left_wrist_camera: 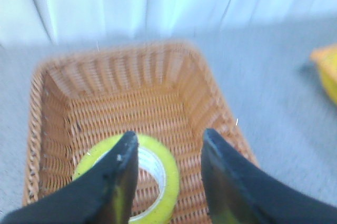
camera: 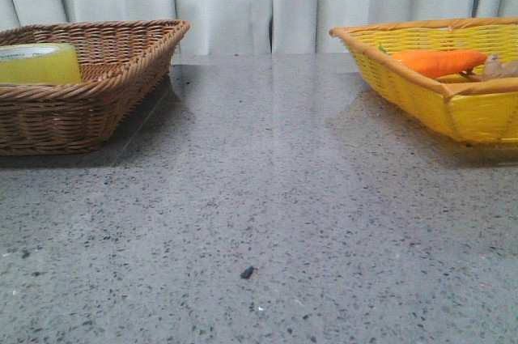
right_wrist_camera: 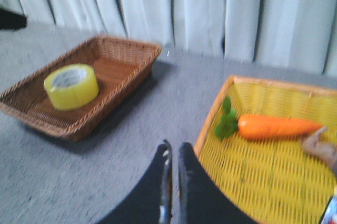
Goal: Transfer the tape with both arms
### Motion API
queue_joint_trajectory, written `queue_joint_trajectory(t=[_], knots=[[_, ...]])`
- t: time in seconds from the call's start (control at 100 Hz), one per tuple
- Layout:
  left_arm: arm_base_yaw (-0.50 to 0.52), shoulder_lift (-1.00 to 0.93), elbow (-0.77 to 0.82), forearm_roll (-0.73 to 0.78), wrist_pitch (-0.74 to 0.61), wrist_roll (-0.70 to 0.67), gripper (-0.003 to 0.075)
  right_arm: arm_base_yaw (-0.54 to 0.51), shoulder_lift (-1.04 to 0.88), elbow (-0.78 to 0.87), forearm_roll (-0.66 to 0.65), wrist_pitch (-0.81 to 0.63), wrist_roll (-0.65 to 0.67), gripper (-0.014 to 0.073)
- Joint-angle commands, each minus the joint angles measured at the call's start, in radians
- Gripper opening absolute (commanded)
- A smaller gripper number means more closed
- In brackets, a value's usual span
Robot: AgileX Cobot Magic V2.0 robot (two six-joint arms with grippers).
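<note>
We had not picked up the tape (left_wrist_camera: 152,182) yet: it lay in the brown basket (camera: 121,61) near the tabletop's left edge, our left fingers (left_wrist_camera: 126,155) spread wide above it, our right fingers (right_wrist_camera: 181,155) pressed together, holding nothing.

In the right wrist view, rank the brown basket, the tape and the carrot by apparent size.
1. brown basket, clearly largest.
2 and 3. carrot and tape: too close to call; the carrot spans longer, the tape looks bulkier, and their camera distances differ.
</note>
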Motion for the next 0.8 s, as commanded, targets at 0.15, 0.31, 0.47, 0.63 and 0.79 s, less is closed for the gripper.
queue_joint_trajectory(t=[0.15,0.31,0.47,0.63,0.79], knots=[[-0.115,-0.475,0.498,-0.038,-0.428,0.007,0.026,-0.002,-0.218,0.3,-0.165,-0.415,-0.007,-0.0065],[-0.118,-0.744,0.706,-0.042,-0.49,0.007,0.0071,-0.002,-0.242,0.457,-0.266,-0.554,-0.007,-0.0065],[-0.118,-0.851,0.784,-0.055,-0.472,0.007,-0.0021,-0.002,-0.24,0.531,-0.281,-0.615,-0.007,-0.0065],[-0.118,-0.852,0.792,-0.058,-0.478,0.007,-0.0021,-0.002,-0.24,0.541,-0.281,-0.594,-0.007,-0.0066],[-0.118,-0.852,0.792,-0.072,-0.476,0.007,-0.0021,-0.002,-0.24,0.541,-0.281,-0.594,-0.007,-0.0067]])
